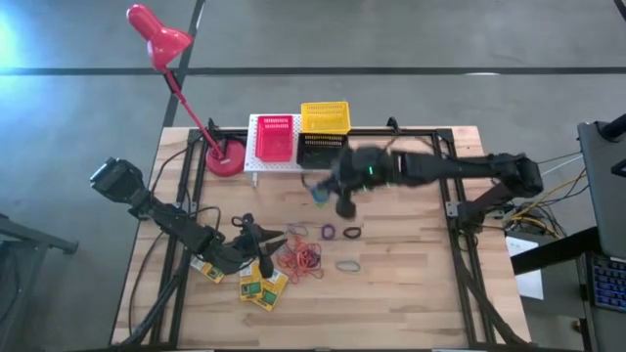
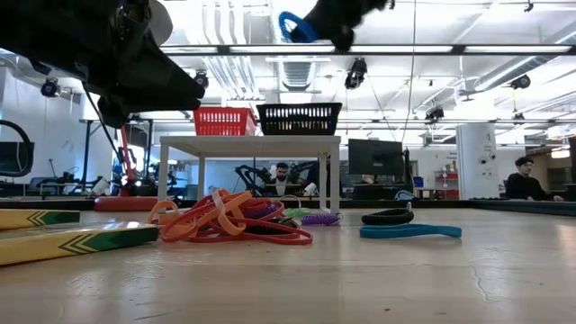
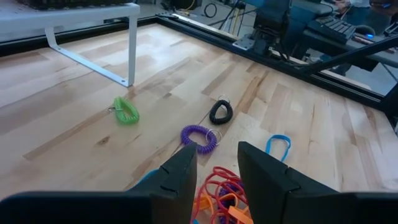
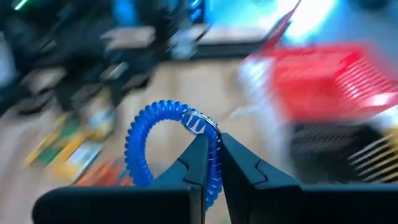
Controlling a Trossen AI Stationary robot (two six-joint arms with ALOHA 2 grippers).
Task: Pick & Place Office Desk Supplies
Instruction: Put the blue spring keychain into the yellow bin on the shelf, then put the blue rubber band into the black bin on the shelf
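Transport step: right pincer (image 4: pixel 211 163) pinching blue coil ring (image 4: pixel 163 138) (airborne); next, release over the twelve-o'clock baskets (image 1: pixel 324 117).

**Legible text check: none found**

I read through all 4 views and can make out no words, brand names, numbers or signs. The flat yellow-and-green boxes (image 1: pixel 262 287) by my left arm carry printed markings, and in the low view a dark chevron pattern shows along their edges, but no lettering on them can be read. The monitors in the room behind the table show nothing readable either.
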